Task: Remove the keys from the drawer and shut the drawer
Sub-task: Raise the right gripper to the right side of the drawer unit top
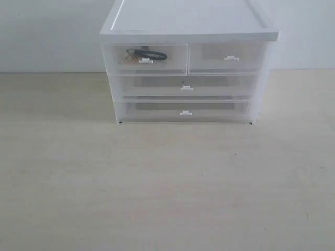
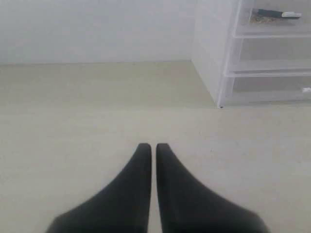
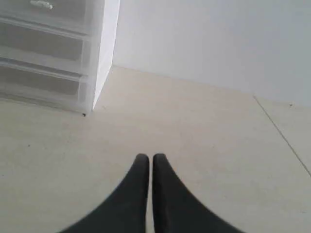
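Note:
The keys [image 1: 145, 55], gold rings with a black loop strap, lie inside the left half-width drawer [image 1: 146, 67] of the translucent white cabinet [image 1: 188, 31]. That drawer sits pushed in, its small white tab handle [image 1: 146, 61] facing front. In the left wrist view the keys [image 2: 272, 15] show through the drawer front, far beyond my left gripper [image 2: 153, 147], which is shut with nothing in it over the bare table. My right gripper [image 3: 147, 158] is likewise shut and empty, off the cabinet's right corner [image 3: 85, 112]. Neither gripper appears in the exterior view.
The matching right half-width drawer [image 1: 227, 64] and two full-width drawers [image 1: 186, 94] below are pushed in. The cabinet stands at the back of a pale wooden table [image 1: 167, 188] against a white wall. A seam [image 3: 282, 136] crosses the table to the right.

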Controlling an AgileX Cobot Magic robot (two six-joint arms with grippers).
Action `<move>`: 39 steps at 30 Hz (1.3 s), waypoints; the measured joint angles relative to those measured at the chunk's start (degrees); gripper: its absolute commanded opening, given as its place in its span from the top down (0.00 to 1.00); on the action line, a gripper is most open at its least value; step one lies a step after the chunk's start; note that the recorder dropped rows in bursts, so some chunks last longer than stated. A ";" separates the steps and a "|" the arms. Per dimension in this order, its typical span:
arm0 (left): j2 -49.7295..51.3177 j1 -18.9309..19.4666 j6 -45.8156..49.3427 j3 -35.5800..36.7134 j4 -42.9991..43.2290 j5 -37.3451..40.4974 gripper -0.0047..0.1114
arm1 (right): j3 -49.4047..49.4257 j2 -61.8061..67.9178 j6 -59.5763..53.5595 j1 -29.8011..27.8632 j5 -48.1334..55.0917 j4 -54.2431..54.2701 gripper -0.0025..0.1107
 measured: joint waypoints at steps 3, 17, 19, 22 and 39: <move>0.00 0.00 0.10 0.00 0.00 0.00 0.92 | 0.00 0.00 0.93 0.00 -7.88 0.86 0.98; 0.00 0.00 0.97 0.00 -3.27 -4.30 0.92 | -27.92 34.71 95.36 0.00 -40.27 -53.22 0.98; 0.00 0.00 0.22 0.00 -9.73 -8.24 0.92 | -32.25 46.94 110.35 0.00 -45.54 -64.78 0.98; 0.00 0.00 0.14 0.00 -17.27 -11.34 0.92 | -34.03 58.89 117.12 0.00 -49.06 -68.53 0.98; 0.00 0.00 2.33 0.00 -42.16 -12.97 0.92 | -48.31 92.19 112.28 0.00 -61.26 -68.59 0.98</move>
